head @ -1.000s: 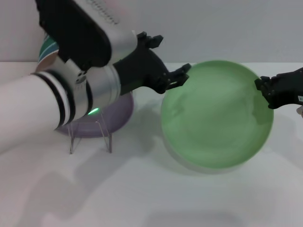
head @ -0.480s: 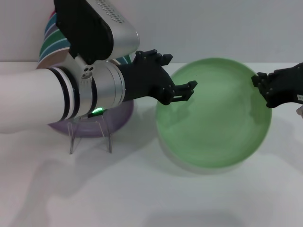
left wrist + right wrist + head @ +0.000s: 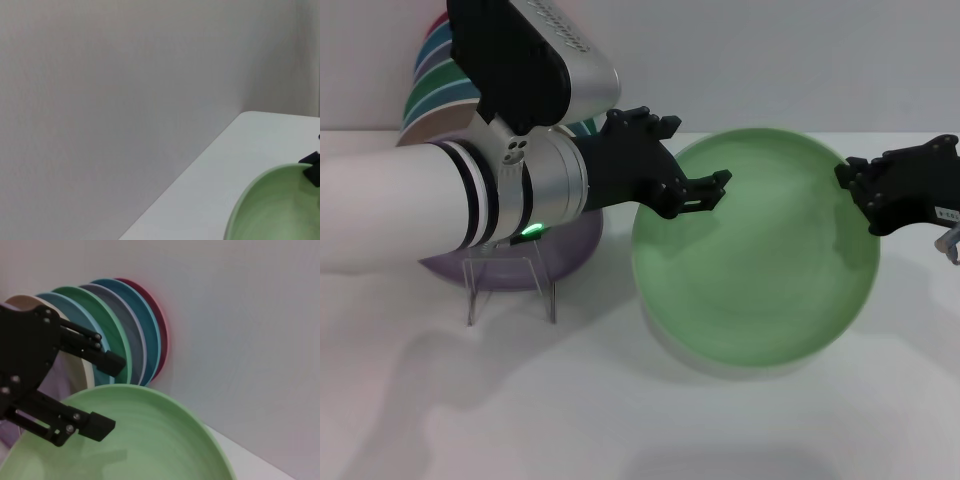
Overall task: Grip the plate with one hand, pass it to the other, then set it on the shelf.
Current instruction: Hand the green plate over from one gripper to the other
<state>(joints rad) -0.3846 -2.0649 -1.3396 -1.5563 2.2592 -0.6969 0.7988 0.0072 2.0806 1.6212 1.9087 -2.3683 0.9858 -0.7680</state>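
Note:
The mint-green plate (image 3: 755, 265) hangs tilted above the white table, casting a shadow below. My right gripper (image 3: 865, 195) is shut on its right rim. My left gripper (image 3: 688, 158), bulky and black with a green light on its arm, is open at the plate's upper left rim. In the right wrist view the left gripper (image 3: 107, 392) has one finger over the plate (image 3: 135, 440) and one beyond its rim. The plate's edge also shows in the left wrist view (image 3: 280, 205). The metal wire shelf (image 3: 510, 285) stands on the table under my left arm.
A lilac-purple plate (image 3: 570, 250) sits just behind the shelf. A row of upright coloured plates (image 3: 135, 330) stands at the back left against the wall, close behind my left arm. White table (image 3: 620, 420) spreads in front.
My right gripper has carried the plate to the left. My left gripper has moved down and now reaches over the plate's left rim.

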